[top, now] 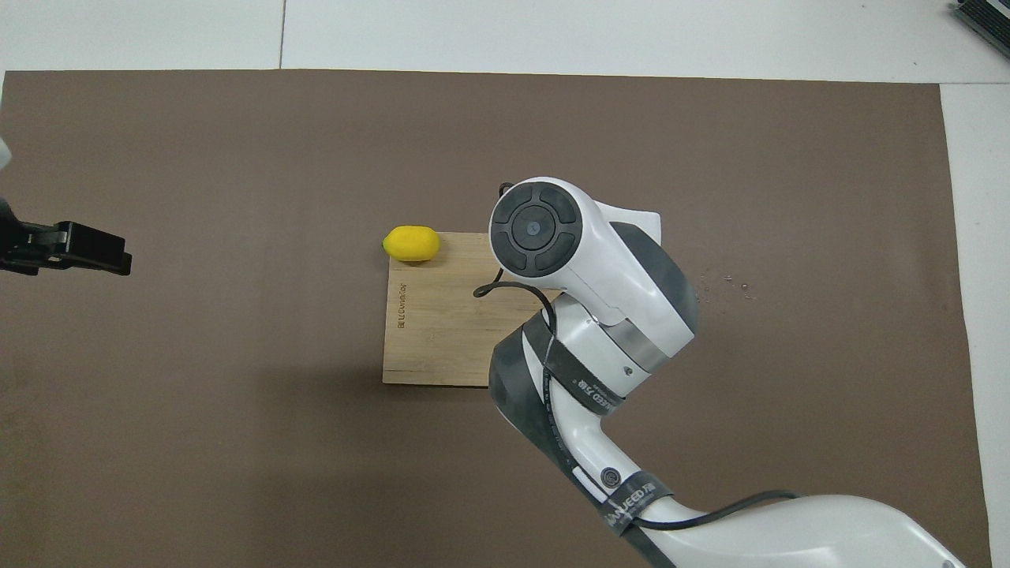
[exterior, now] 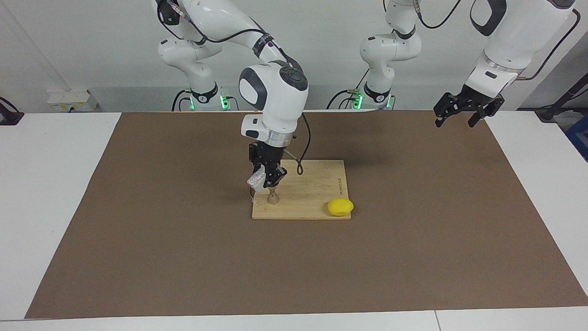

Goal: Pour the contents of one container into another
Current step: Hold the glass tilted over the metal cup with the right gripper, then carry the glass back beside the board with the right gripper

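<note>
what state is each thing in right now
cup: tilted, held in the right gripper over the jigger
jigger: upright on the board
board: flat on the mat
lemon: resting at the board's corner, untouched
left gripper: open, empty, waiting in the air over the mat's edge

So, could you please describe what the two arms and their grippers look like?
Both arms are glossy white with dark grey joint caps and thin black cables. The right gripper and left gripper are black linkage types. Green lights glow at the bases.

Lemon (exterior: 340, 207) on wooden board (exterior: 317, 184) corner; brown mat (exterior: 413, 257).
</note>
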Robot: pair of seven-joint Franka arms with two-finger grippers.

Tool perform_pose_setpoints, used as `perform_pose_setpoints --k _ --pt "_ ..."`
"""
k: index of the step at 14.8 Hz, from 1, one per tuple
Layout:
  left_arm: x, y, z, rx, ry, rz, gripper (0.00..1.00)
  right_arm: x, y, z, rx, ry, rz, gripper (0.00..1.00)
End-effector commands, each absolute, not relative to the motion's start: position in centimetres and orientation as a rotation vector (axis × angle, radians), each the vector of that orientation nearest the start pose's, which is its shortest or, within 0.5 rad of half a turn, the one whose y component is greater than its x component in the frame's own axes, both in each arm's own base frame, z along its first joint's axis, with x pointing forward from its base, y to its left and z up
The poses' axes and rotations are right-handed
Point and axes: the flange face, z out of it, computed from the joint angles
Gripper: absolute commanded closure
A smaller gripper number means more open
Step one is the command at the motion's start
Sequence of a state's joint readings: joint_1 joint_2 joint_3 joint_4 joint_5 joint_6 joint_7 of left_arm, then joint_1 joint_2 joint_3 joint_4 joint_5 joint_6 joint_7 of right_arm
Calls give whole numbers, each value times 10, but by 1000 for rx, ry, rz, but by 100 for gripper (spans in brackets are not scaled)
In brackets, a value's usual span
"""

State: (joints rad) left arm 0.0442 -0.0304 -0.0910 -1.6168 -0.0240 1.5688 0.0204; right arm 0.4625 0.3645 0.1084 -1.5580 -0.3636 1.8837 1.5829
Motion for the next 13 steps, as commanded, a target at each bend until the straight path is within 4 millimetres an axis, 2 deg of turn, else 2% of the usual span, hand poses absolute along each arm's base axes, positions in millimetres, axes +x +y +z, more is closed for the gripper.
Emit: perform_pose_setpoints --k 1,8,10,13 --pt "534 -27 621 -3141 108 32 0 579 321 446 -2904 1469 -355 100" --pt "534 -27 620 -3141 108 34 0 598 279 450 -2752 1624 -148 100" --pt "534 -27 621 -3141 108 32 0 606 261 448 -2690 1677 -60 100" --pt "534 -27 621 -3141 108 32 0 620 218 441 -2583 1717 122 100"
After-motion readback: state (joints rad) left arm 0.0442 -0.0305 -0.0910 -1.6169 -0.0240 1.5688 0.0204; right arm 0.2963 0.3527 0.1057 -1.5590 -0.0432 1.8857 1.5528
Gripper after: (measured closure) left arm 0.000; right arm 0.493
